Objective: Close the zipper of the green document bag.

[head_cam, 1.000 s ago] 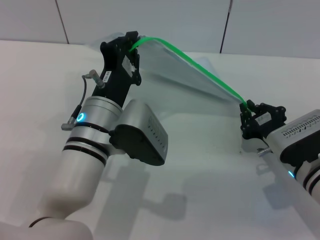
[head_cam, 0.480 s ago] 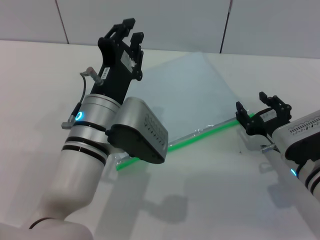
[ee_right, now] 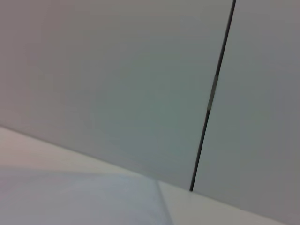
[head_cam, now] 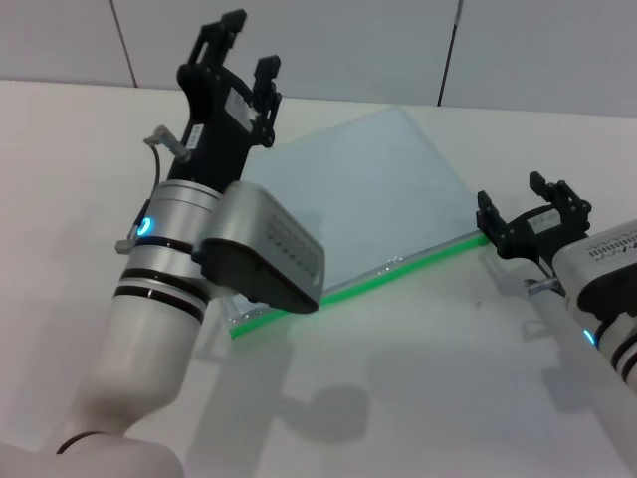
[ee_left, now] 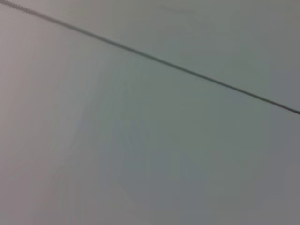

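Both grippers have lifted clear of the green document bag [head_cam: 373, 194], which lies flat on the table [head_cam: 418, 378], zipper [head_cam: 398, 271] along its near edge. Left gripper [head_cam: 239, 48] (open, empty) hovers far-left; right gripper [head_cam: 532, 204], open, sits just right of the zipper's end.

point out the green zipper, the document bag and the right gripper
zipper [head_cam: 398, 269], head view, middle of the green strip
document bag [head_cam: 368, 189], head view, centre of the flat pouch
right gripper [head_cam: 530, 211], head view, between its open fingertips
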`<state>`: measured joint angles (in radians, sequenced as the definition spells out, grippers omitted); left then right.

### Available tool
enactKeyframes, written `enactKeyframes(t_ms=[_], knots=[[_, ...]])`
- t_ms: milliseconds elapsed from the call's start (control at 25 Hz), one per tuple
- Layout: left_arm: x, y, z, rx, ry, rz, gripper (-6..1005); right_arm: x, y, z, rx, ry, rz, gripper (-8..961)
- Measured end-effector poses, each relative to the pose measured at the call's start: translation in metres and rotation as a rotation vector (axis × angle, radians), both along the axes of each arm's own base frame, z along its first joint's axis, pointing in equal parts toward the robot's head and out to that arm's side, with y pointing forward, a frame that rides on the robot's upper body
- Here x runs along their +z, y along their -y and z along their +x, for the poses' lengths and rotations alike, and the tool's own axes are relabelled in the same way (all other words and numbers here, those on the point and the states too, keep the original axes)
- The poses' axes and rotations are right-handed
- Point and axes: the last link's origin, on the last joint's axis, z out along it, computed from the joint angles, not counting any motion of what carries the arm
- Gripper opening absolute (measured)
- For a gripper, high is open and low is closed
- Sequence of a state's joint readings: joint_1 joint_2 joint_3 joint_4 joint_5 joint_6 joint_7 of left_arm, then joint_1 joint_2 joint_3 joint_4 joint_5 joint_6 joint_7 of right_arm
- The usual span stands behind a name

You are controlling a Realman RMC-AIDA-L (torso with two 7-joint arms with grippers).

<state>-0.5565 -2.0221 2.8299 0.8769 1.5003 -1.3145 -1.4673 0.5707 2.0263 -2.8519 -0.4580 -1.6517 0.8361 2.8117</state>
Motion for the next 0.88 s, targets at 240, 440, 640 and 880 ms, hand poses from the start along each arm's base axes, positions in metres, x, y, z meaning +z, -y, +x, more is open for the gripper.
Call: enactKeyframes(t_ms=[240, 440, 640, 880], knots=[[0.011, 0.0, -0.003, -0.002, 0.188, 0.023, 598, 0.009, 0.005, -0.003, 0.019, -0.056, 0.079, 699], [0.021, -0.001, -0.011, 0.016, 0.37, 0.034, 589, 0.013, 0.006, -0.006, 0.016, -0.092, 0.119, 698], [0.029, -0.003, -0.02, 0.037, 0.536, 0.041, 585, 0.018, 0.006, -0.008, 0.002, -0.139, 0.17, 698], [0.039, -0.006, -0.036, 0.065, 0.722, 0.064, 586, 0.02, 0.004, -0.014, -0.002, -0.179, 0.195, 697]])
